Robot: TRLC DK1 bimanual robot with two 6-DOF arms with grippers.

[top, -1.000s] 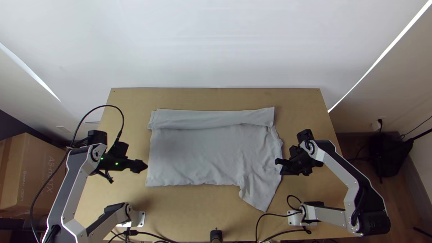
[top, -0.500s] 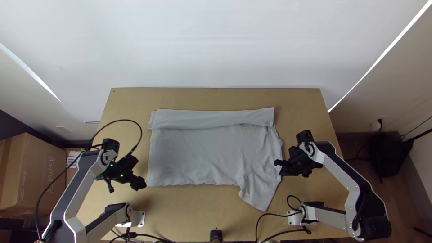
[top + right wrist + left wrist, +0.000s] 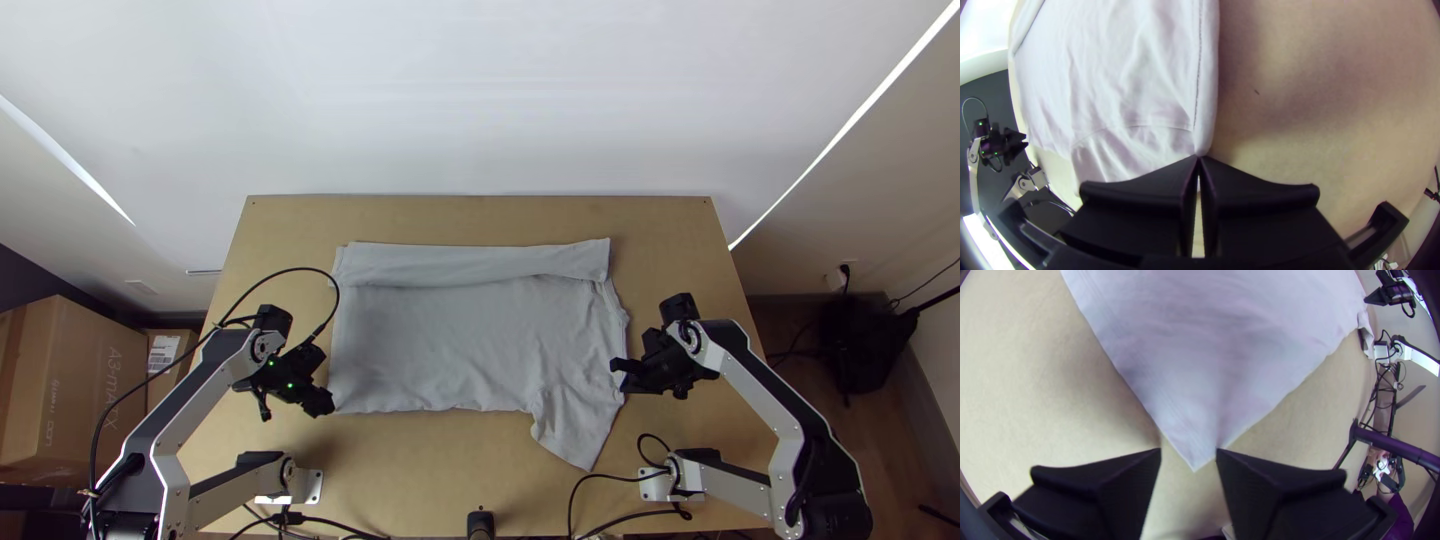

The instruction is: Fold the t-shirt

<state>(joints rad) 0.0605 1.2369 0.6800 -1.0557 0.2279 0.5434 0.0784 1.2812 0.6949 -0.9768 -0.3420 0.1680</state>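
From above, the left gripper (image 3: pixel 327 406) covers the shirt (image 3: pixel 450 340) corner beneath its tips, and the gap between them is too small to make out. In its wrist view, the shirt runs off the edge beyond the gripper. The right gripper's (image 3: pixel 616 366) fingers hide part of the sleeve (image 3: pixel 1130 155) under them; whether their tips pinch cloth can't be told. Left of the left gripper, a box (image 3: pixel 80 390) is cut off.
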